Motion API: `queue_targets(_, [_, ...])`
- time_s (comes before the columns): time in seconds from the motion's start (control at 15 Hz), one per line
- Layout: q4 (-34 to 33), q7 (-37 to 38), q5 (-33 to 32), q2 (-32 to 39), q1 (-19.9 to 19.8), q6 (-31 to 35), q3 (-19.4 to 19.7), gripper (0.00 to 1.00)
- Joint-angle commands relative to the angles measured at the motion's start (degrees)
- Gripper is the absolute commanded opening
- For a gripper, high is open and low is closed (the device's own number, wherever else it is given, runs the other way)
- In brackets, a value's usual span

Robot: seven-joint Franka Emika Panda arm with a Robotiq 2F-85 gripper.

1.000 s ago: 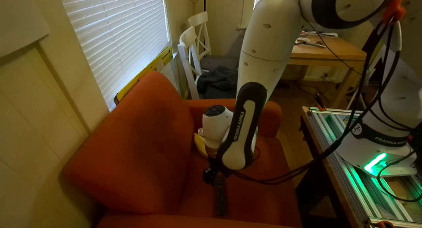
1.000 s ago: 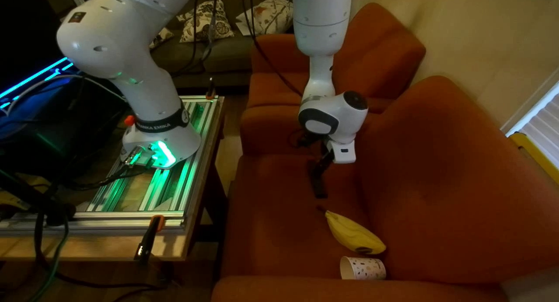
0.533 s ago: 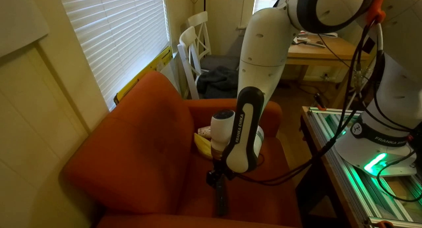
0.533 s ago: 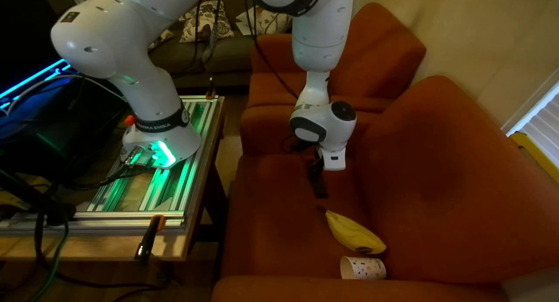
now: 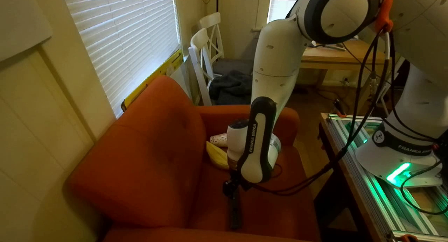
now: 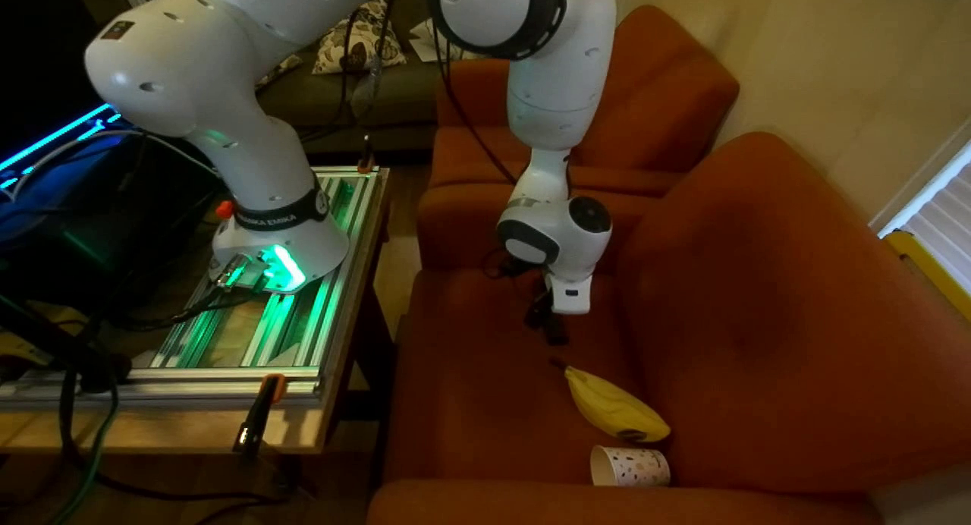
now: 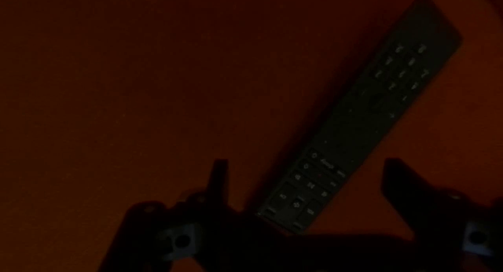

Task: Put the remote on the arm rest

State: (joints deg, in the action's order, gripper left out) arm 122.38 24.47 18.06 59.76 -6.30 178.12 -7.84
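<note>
The remote (image 7: 359, 118), a slim black bar with small buttons, lies flat on the rust-orange seat. It runs diagonally in the wrist view, its lower end between my open fingers. My gripper (image 7: 306, 162) is open, with a gap between each fingertip and the remote. In both exterior views the gripper (image 5: 235, 189) is low over one end of the remote (image 5: 235, 212); in an exterior view, the arm and gripper (image 6: 540, 312) hide much of the remote (image 6: 556, 332). The armchair's padded arm rests show at the near edge (image 5: 196, 234) and far side (image 5: 224, 111).
A yellow banana (image 6: 613, 405) and a speckled paper cup (image 6: 631, 466) on its side lie on the seat by an arm rest (image 6: 607, 505). The chair back (image 6: 781, 312) rises beside the seat. A table with metal rails (image 6: 250, 373) carries the robot base.
The arm has lowered and shifted, bringing the gripper closer down over the remote. More of the cup and banana shows from behind the wrist in an exterior view. The remote has not visibly moved.
</note>
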Motion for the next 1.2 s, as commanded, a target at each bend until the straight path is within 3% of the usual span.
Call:
queue_targets(0.0, [-3.61,-1.4,1.84,3.32,-0.59,1.88,-0.89,1.0])
queue_targets(0.8, [-14.59,-1.53,1.23,10.35,0.96,-3.27,0.2,1.0])
queue_targets(0.87, [-15.33,-1.53,1.22,10.69,1.1,-4.0,0.39,0.81])
queue_targets(0.93, [-15.82,-1.56,1.25,10.91,1.18,-4.56,0.46,0.74])
queue_targets(1.0, [-16.24,-1.55,1.3,10.96,1.21,-5.33,0.55,0.86])
queue_targets(1.13, [-16.67,-1.49,1.43,11.06,1.41,-6.09,0.6,0.96])
